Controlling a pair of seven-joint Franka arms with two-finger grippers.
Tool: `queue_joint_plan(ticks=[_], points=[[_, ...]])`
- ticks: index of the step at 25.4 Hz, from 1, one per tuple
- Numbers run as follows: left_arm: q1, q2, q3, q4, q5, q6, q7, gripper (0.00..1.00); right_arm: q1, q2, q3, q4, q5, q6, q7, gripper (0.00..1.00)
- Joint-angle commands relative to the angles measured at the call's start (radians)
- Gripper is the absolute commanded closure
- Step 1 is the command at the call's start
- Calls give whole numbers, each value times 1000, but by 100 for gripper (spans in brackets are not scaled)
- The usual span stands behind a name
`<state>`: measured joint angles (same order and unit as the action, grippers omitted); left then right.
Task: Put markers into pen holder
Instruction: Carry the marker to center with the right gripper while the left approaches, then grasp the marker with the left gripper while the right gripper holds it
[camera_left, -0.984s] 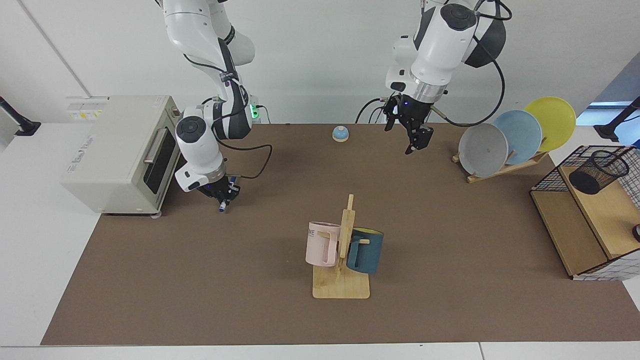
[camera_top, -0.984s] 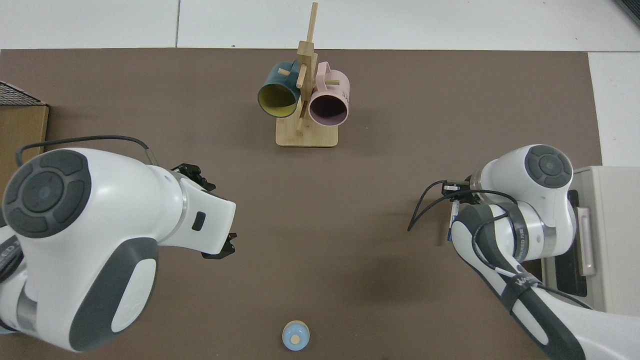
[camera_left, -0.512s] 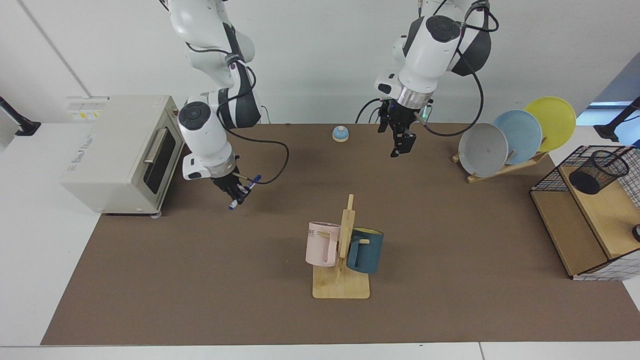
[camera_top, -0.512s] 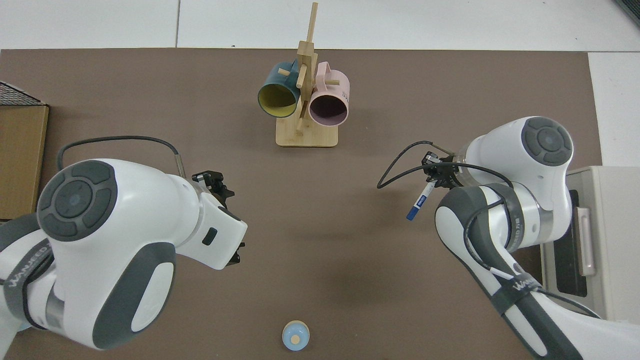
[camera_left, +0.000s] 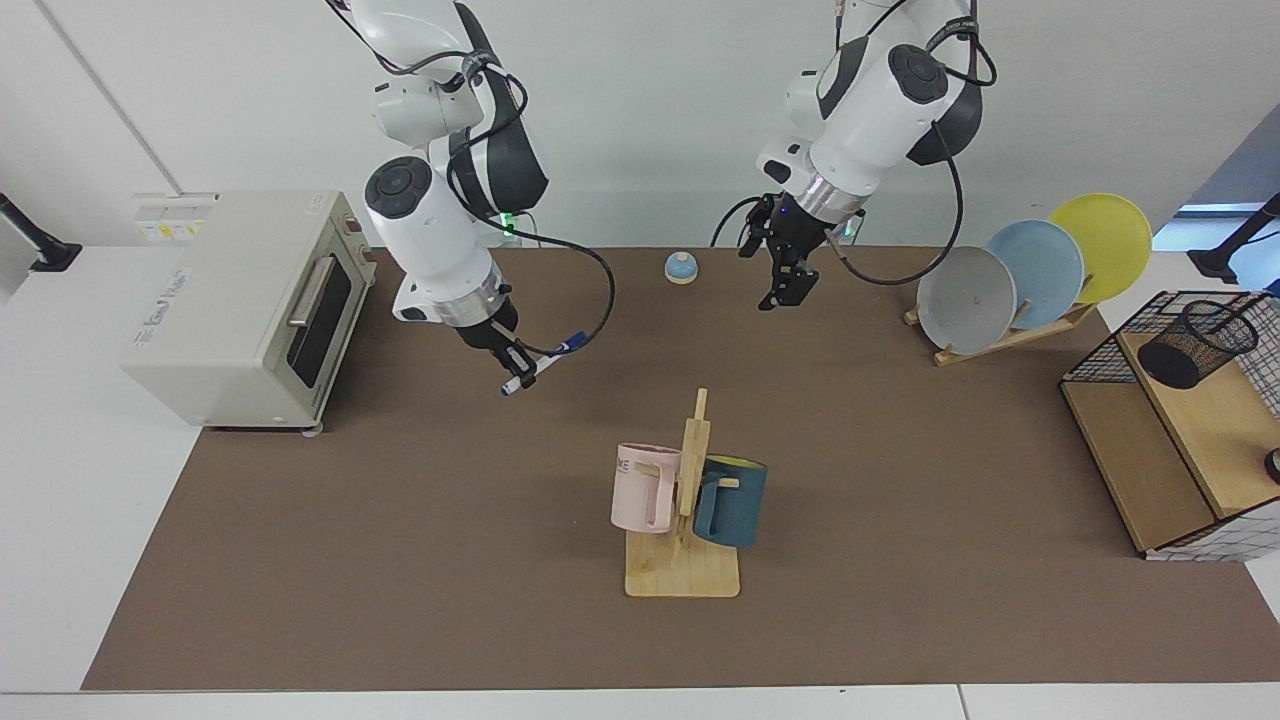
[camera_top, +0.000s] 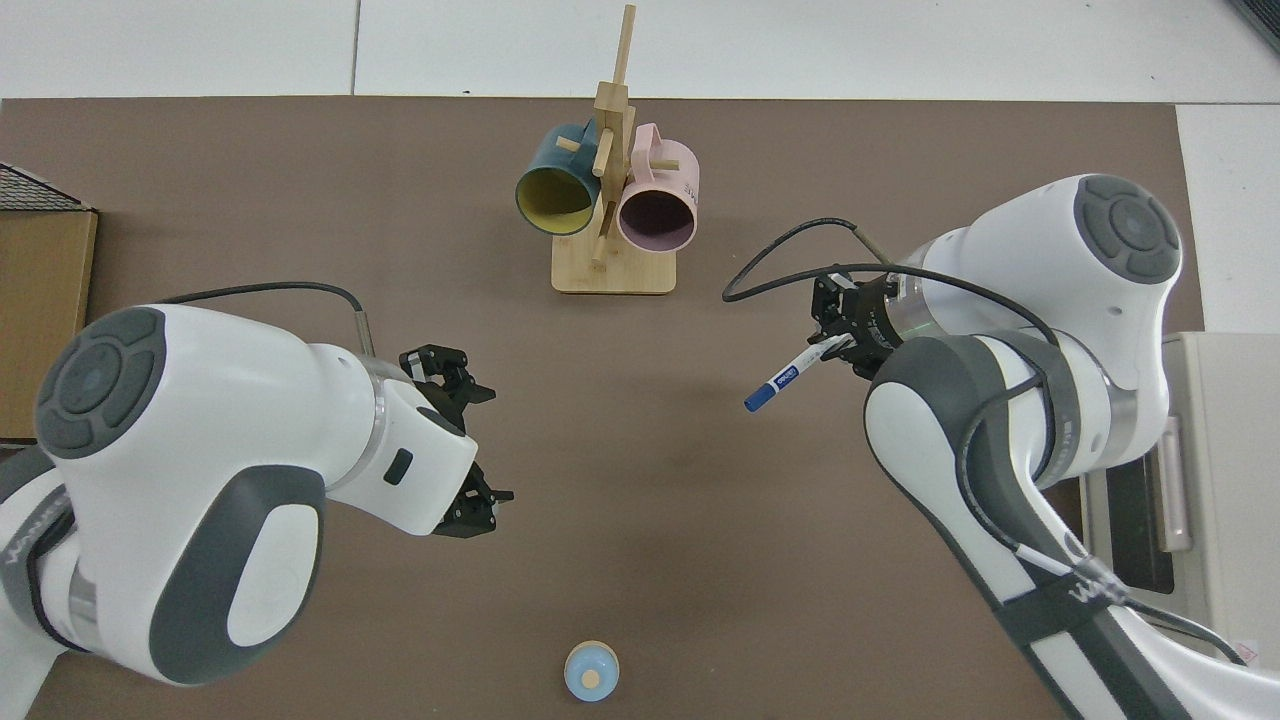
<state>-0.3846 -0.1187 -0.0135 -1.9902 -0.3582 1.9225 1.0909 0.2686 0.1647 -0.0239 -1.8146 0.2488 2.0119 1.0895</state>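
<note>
My right gripper (camera_left: 515, 357) clamps the marker (camera_left: 540, 365) above the mat beside the toaster oven (camera_left: 245, 300), while my left gripper (camera_left: 785, 285), fingers apart, waits farther away.

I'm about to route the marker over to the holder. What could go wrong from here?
1. The right gripper pinches the marker near one end, tilted, most of it sticking out; it might pivot or slip.
2. The pen holder sits inside a wire rack far across the table, past the mug stand and the left gripper, so a handover or long carry risks a collision.
3. The holder's mouth is narrow, so an angled marker could catch its rim.
</note>
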Motion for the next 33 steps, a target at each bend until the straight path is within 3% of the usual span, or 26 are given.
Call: queue_joint_plan(ticks=[1, 5, 14, 19, 28, 33], points=[[3, -38, 1, -59, -53, 24, -55, 0, 24, 2, 2, 21, 34, -28, 134, 100], [-3, -90, 0, -137, -96, 36, -163, 1, 84, 1, 4, 26, 27, -19, 257, 100], [-10, -108, -19, -199, -125, 118, -186, 1, 204, 9, 5, 93, 26, -30, 449, 100], [-11, -148, -26, -285, -211, 177, -194, 1, 239, 9, 5, 95, 27, -16, 550, 100], [-11, -151, -37, -285, -260, 188, -200, 1, 304, 2, 5, 95, 26, -15, 601, 100], [-11, -148, -60, -288, -260, 259, -189, 1, 330, -1, 5, 95, 24, -22, 602, 100]])
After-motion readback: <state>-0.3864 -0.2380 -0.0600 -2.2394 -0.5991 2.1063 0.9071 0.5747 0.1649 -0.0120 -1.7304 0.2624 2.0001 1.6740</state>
